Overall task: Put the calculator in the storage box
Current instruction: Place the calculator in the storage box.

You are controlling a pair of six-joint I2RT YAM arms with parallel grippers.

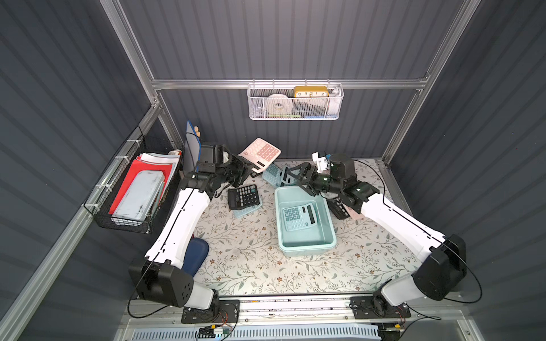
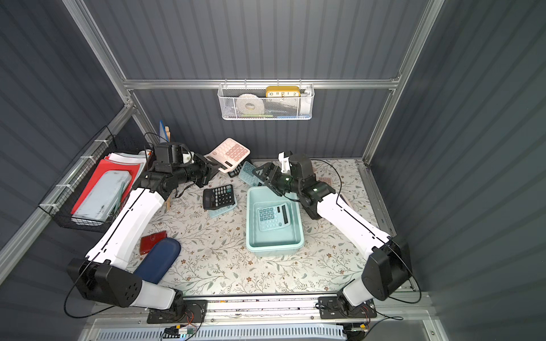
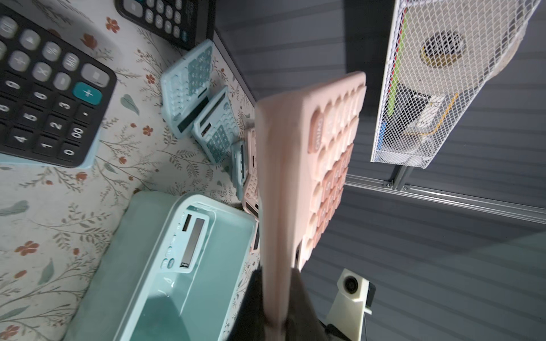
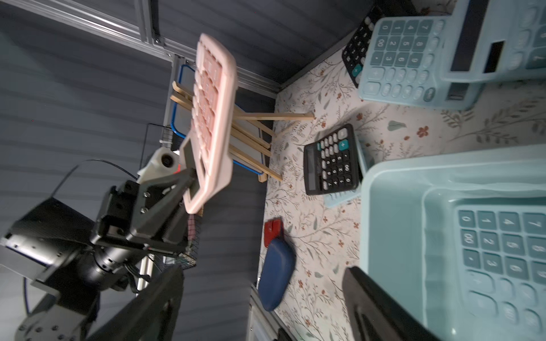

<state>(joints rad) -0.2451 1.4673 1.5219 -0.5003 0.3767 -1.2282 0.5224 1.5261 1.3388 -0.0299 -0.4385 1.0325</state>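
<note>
Teal calculator (image 1: 298,218) in box (image 1: 307,248), clear of right end effector (image 1: 291,177).

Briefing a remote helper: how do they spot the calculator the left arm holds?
From the pale mint-blue plastic storage box at centre, look back and left. The pale pink plastic calculator sits in the jaws of the left gripper, the only one held aloft.

A black calculator (image 1: 244,195) hides most of a pale blue item (image 1: 248,210).
</note>
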